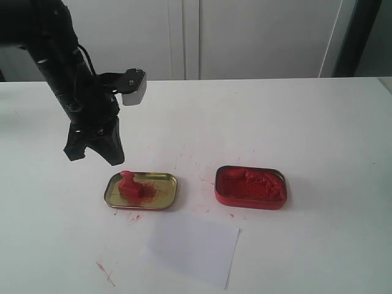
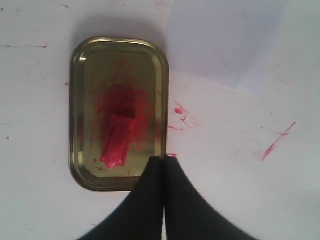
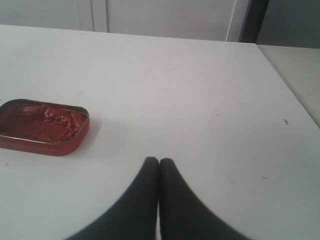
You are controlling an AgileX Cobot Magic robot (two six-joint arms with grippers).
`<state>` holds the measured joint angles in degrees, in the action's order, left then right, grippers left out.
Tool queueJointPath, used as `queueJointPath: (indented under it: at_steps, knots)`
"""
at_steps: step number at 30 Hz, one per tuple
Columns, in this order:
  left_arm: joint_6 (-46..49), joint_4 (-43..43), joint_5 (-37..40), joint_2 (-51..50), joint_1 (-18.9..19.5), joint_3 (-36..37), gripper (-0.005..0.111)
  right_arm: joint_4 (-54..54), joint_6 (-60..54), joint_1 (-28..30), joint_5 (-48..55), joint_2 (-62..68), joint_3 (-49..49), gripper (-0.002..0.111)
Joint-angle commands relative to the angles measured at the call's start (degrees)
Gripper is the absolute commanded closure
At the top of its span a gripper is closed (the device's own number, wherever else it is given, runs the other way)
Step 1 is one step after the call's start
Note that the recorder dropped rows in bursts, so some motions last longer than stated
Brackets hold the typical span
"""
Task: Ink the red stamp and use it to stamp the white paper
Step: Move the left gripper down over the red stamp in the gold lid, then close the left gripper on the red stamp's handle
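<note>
Left claw (image 2: 162, 161) hangs pressed together and empty above the rim of the gold lid (image 1: 166, 179), where the red stamp (image 1: 130, 184) lies left of the table's middle; the white paper (image 1: 193, 248) sits by the front edge, my right claw (image 3: 159, 162) also pinched together. I judge pickup comes next: spread the left claw, lower around the stamp's handle, clamp

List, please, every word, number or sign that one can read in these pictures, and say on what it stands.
There are none: no view shows any readable text.
The paper looks blank, and no imprint can be made out on it.
The stamp, the gold lid and the red tin show no lettering.
The red marks on the table are only smears.
</note>
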<state>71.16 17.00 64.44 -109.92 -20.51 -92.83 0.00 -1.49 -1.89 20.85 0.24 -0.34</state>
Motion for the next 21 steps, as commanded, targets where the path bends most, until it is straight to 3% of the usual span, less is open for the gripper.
queueJointPath:
  at_steps: [1, 6, 7, 10, 12, 21]
  knots:
    - [5.72, 1.16, 0.45, -0.86, -0.27, -0.52, 0.107, 0.00, 0.17, 0.09, -0.91, -0.24, 0.34, 0.108]
    - [10.60, -0.01, -0.95, -2.22, -0.27, -0.52, 0.104, 0.00, 0.17, 0.09, -0.91, -0.24, 0.34, 0.108]
    - [12.59, 0.09, -1.05, -2.36, -0.27, -0.52, 0.100, 0.00, 0.17, 0.09, -0.91, -0.24, 0.34, 0.108]
    - [16.07, 0.10, -4.93, -2.62, -0.27, -0.52, 0.074, 0.00, 0.17, 0.09, -0.91, -0.24, 0.34, 0.108]
    - [16.20, 0.10, -6.22, -2.85, -0.27, -0.52, 0.064, 0.00, 0.17, 0.09, -0.91, -0.24, 0.34, 0.108]
    - [16.15, -0.22, -6.34, -6.54, -0.27, 0.19, 0.059, 0.00, 0.17, 0.09, -0.91, -0.24, 0.34, 0.108]
